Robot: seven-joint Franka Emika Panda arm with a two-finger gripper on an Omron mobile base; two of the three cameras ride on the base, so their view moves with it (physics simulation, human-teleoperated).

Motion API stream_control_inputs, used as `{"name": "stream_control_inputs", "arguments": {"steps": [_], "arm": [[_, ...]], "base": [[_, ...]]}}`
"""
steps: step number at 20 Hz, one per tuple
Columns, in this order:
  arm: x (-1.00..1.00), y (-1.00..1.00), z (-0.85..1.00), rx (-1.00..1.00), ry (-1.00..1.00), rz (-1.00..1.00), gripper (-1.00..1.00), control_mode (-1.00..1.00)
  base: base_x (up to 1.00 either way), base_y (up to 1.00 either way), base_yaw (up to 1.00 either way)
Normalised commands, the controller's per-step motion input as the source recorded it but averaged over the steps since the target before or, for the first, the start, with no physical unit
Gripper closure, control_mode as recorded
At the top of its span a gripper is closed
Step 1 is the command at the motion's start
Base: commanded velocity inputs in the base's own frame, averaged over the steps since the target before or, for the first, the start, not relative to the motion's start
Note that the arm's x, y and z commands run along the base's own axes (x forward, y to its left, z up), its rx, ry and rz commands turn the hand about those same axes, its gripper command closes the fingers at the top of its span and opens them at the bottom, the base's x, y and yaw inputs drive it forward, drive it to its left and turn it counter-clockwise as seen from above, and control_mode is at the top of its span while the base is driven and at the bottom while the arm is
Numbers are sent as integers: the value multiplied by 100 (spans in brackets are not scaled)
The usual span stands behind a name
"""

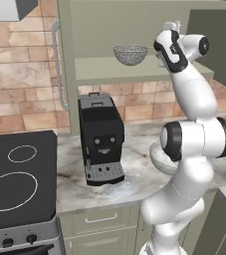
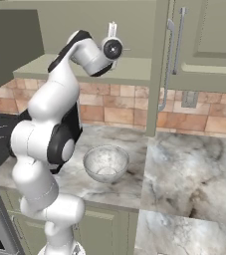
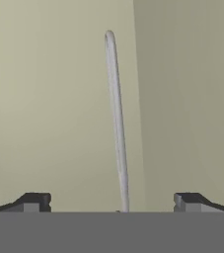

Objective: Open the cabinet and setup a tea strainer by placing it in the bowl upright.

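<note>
While the cabinet (image 1: 134, 20) is standing open in the left base view, the tea strainer (image 1: 130, 55) is sitting rim-up on the cabinet's shelf, and the gripper (image 1: 171, 28) is hovering just beside it to the right, level with the shelf. The bowl (image 1: 158, 158) is waiting on the counter (image 1: 134, 174) below, half hidden behind the arm. One strainer, one bowl, one coffee machine (image 1: 101, 138) and one stove (image 1: 15, 179) with two burner rings are showing here, plus one long door handle (image 1: 57, 64).

In the right base view, the bowl (image 2: 106, 163) is lying empty on the counter (image 2: 184, 164), well below the gripper (image 2: 112, 29), and two vertical bar handles (image 2: 178, 42) are showing on the doors.

In the hand view, the jaws are standing wide apart and gripping nothing. One thin silver bar (image 3: 116, 118) is running up between the two finger tips (image 3: 34, 201); I am judging it to be the strainer's handle, though that is uncertain.

To do this step well, the arm should be keeping that bar centred between the tips, easing forward before closing, then lifting level so the mesh basket is staying upright on its way down into the bowl.
</note>
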Motion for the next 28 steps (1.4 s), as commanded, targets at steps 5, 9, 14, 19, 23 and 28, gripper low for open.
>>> {"name": "stream_control_inputs", "arguments": {"steps": [5, 9, 14, 19, 23, 28], "arm": [[25, -1, -3, 0, 0, 0, -100, -100], [21, -1, -8, 0, 0, 0, -100, -100], [18, 0, -8, 0, 0, 0, -100, -100], [17, 0, -5, 0, 0, 0, -100, -100], [18, -1, 0, 0, 0, 0, -100, -100], [17, 0, -1, 0, 0, 0, -100, -100]], "base": [[0, 0, 0], [0, 0, 0], [0, 0, 0], [0, 0, 0], [0, 0, 0], [0, 0, 0]]}}
